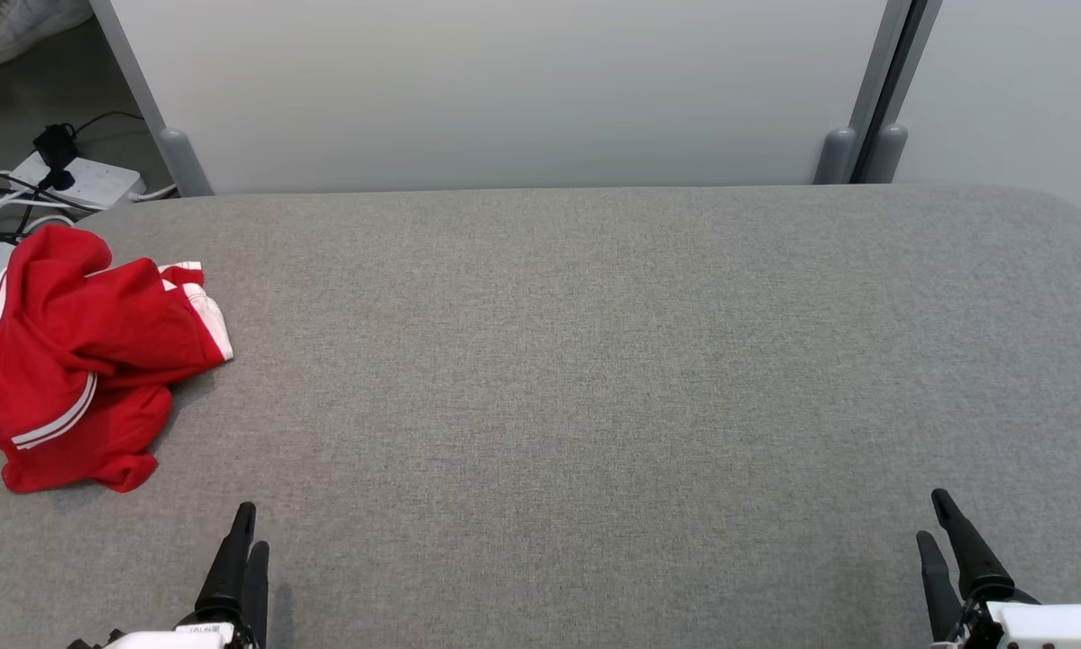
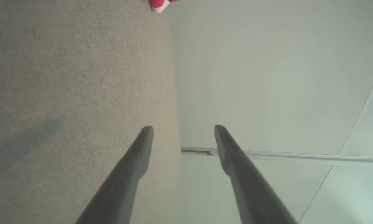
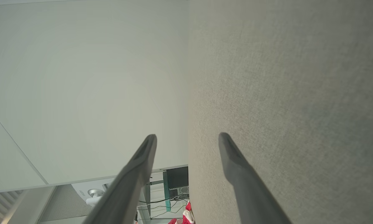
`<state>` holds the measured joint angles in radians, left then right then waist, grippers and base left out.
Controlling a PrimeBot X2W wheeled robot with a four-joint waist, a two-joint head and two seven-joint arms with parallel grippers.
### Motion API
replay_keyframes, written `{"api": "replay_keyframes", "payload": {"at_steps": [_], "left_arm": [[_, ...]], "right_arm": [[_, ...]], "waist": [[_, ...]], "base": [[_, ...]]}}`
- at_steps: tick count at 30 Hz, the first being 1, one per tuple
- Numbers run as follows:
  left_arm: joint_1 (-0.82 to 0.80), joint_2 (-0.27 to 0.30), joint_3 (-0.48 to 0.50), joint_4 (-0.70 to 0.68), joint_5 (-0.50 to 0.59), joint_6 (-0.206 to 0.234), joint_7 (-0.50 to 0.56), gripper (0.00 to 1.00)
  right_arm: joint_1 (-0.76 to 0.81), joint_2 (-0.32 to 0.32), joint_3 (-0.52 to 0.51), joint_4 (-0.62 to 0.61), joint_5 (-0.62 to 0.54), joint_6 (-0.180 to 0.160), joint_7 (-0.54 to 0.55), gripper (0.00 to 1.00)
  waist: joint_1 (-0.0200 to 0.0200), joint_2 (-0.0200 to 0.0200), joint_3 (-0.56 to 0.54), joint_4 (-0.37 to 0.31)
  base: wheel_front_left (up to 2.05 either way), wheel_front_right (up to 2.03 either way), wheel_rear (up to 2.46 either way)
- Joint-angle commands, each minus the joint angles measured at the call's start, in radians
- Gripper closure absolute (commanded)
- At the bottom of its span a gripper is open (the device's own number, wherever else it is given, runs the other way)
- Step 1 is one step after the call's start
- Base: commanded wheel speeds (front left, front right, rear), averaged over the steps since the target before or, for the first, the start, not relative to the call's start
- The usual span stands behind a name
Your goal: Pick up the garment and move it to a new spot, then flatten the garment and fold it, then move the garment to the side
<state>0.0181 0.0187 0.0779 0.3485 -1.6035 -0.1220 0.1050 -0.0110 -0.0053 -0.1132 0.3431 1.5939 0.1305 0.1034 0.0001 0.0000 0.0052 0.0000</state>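
eyeing the garment (image 1: pixel 80 361) at far left: soft, light, grab a top fold; both grippers closed, empty.

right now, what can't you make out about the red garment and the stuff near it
- garment: its type and underside, head view, hidden by its own crumpled folds; the left edge cuts it off.
- same garment, left wrist view: the top edge leaves a corner.
- pale shoe-like thing, head view: cut by the top corner.
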Motion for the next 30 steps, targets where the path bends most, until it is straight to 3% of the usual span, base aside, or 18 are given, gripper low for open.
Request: {"api": "replay_keyframes", "payload": {"at_steps": [1, 18, 30], "left_arm": [[-0.043, 0.017, 0.006, -0.029, 0.0, -0.001, -0.001, 0.0], [-0.078, 0.077, -0.05, -0.045, 0.069, -0.002, -0.06, 0.0], [-0.117, 0.129, -0.092, -0.045, 0.198, -0.002, -0.096, 0.0]], "right_arm": [[-0.04, -0.014, 0.009, -0.026, -0.01, 0.0, -0.012, 0.0], [-0.085, -0.019, 0.035, -0.026, -0.149, 0.0, -0.062, 0.0], [-0.119, -0.021, 0.028, -0.022, -0.323, 0.0, -0.094, 0.0]], "waist": [[0.0013, 0.0, -0.001, 0.0], [0.0, 0.0, 0.004, -0.002], [0.0, 0.0, 0.009, -0.004]], "base": [[0.0, 0.0, 0.0], [0.0, 0.0, 0.0], [0.0, 0.0, 0.0]]}}
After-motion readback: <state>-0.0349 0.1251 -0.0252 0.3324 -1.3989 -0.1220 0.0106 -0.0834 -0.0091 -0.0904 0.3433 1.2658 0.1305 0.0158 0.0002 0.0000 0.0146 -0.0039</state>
